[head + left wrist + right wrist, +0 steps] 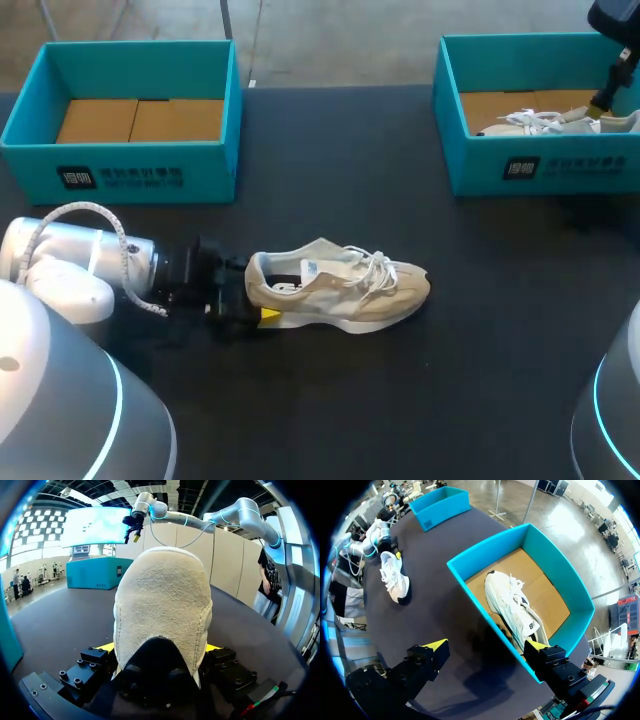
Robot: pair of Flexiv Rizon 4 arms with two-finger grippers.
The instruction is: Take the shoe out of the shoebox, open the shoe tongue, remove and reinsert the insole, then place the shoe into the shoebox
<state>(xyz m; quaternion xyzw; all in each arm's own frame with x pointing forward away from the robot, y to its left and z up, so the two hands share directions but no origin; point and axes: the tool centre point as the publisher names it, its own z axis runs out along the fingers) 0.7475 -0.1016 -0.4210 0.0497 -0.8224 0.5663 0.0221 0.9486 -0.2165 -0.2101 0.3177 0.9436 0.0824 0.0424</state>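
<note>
Beige fabric sneaker with white laces and pale sole [340,285]: out of both boxes, upright on its sole near the middle of the table, toe toward the robot's right, heel toward the left arm; well apart from either box; fills the left wrist view heel-on [162,605]; seen small and far off in the right wrist view [395,577].

Left gripper [258,295]: down at table level, right at the sneaker's heel; jaws clamped on the heel from both sides, with the yellow fingertips [106,647] peeking out on either side of the heel cup.

Right gripper [606,98]: up above the right-hand box, well apart from the beige sneaker; jaws spread wide with nothing between them; in its own wrist view [486,645] straddles the box's near wall from above, without touching it.

Teal open-topped cardboard shoebox on the left [120,170]: at the table's far left edge, brown cardboard floor showing.

Teal open-topped cardboard shoebox on the right [540,165]: at the table's far right edge, under the right gripper; holds a second shoe.

White lace-up sneaker [512,605]: inside the right-hand box on the brown floor, close along one wall, laces loose.

Dark matte table [420,400]: carries both boxes and the beige sneaker.
</note>
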